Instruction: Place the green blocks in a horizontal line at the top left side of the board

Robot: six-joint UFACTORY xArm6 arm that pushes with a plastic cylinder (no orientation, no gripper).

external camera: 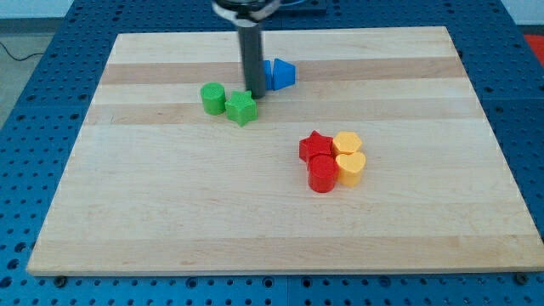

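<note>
A green cylinder (212, 98) and a green star block (241, 108) sit side by side, touching, in the upper middle-left of the wooden board (153, 212). The dark rod comes down from the view's top; my tip (254, 94) rests just up and to the right of the green star, close to or touching it. The tip stands between the green star and a blue block (279, 75) that lies to its upper right.
A cluster of a red star (316, 146), a red cylinder (322, 174), a yellow block (347, 142) and a yellow heart-like block (350, 167) sits right of the board's centre. Blue perforated table surrounds the board.
</note>
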